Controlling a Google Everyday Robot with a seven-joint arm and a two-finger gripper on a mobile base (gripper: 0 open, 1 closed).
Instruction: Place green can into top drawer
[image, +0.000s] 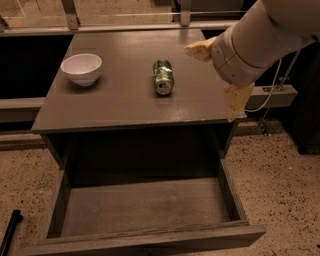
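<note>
GRIPPER AND CAN POSITION: CAN ON CABINET TOP, DRAWER OPEN

1. Gripper. The gripper (210, 84) is above the right edge of the cabinet top (125, 102), at the end of a white arm (260, 37) that enters from the upper right. Its two tan fingers are spread wide and hold nothing. One finger (199, 50) points left over the cabinet top; the other (237, 100) points down past the right edge.

2. Green can. The green can (163, 76) lies on its side near the middle of the cabinet top, with one silver end facing the camera. It is left of the gripper, near the upper finger but apart from it, with no contact.

3. Top drawer. The top drawer (150, 239) is pulled out below the cabinet top, toward the camera. Its flat bottom is visible.

4. Other items. A white bowl (81, 68) stands upright on the left of the cabinet top, well apart from the can.
</note>
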